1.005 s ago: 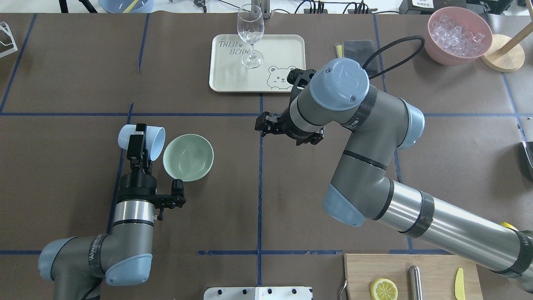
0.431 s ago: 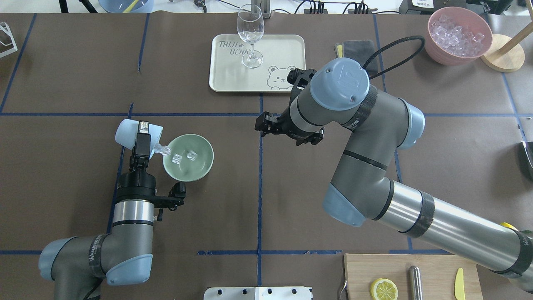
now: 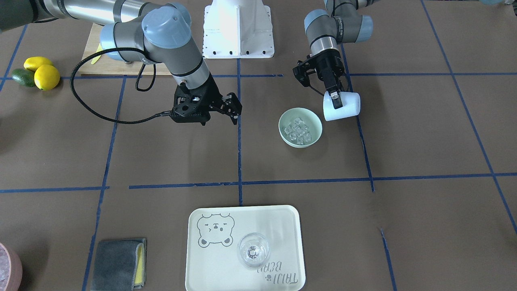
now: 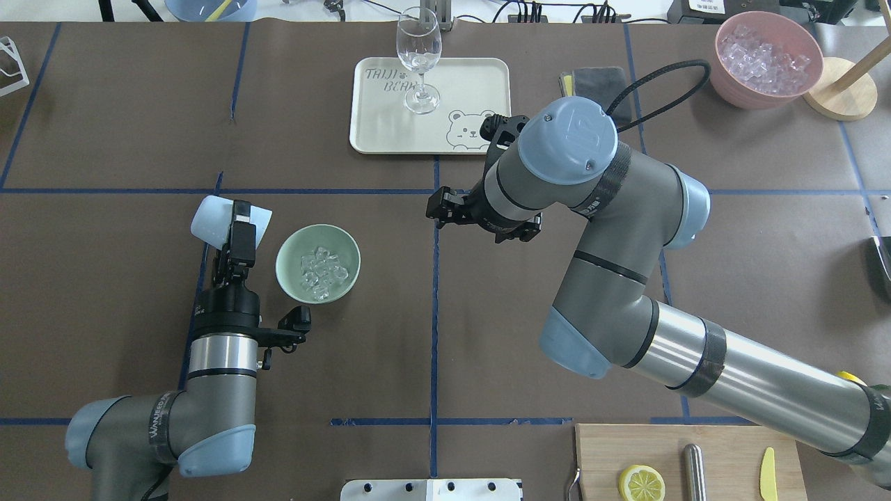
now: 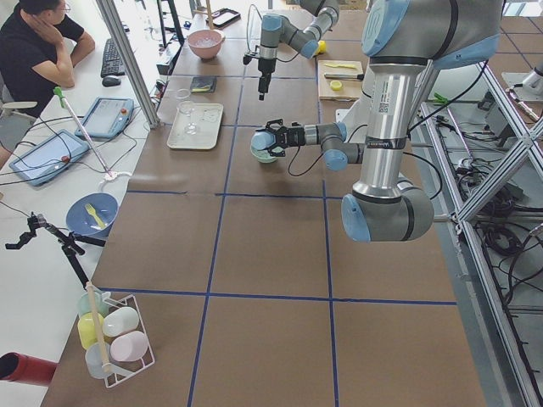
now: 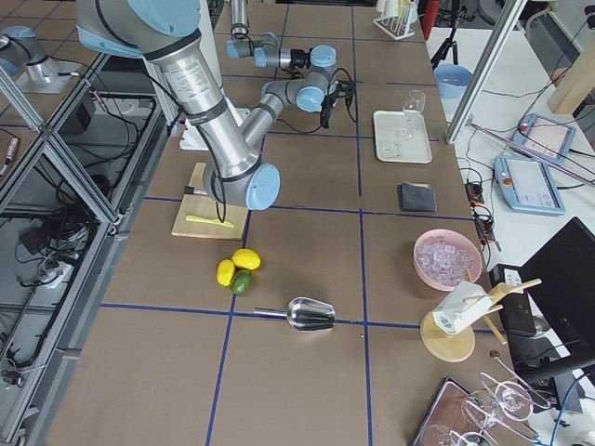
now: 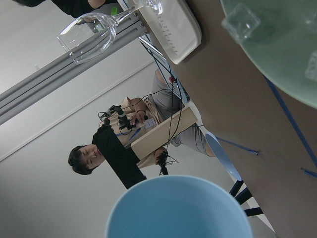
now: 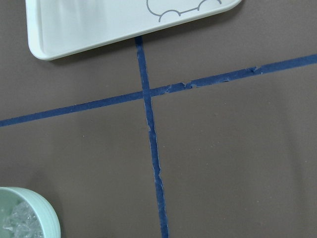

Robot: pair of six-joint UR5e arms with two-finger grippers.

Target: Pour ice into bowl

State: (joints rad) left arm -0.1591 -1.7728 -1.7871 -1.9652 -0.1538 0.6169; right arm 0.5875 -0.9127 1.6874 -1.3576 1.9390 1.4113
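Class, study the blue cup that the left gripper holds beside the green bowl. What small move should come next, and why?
Probably tilt the cup back upright once the ice stops falling: the left gripper holds it on its side, ice lies in the bowl, and some is still falling.

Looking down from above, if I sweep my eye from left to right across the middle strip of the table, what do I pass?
light blue cup, held on its side in the left gripper → mint-green bowl holding the ice → right gripper, holding nothing
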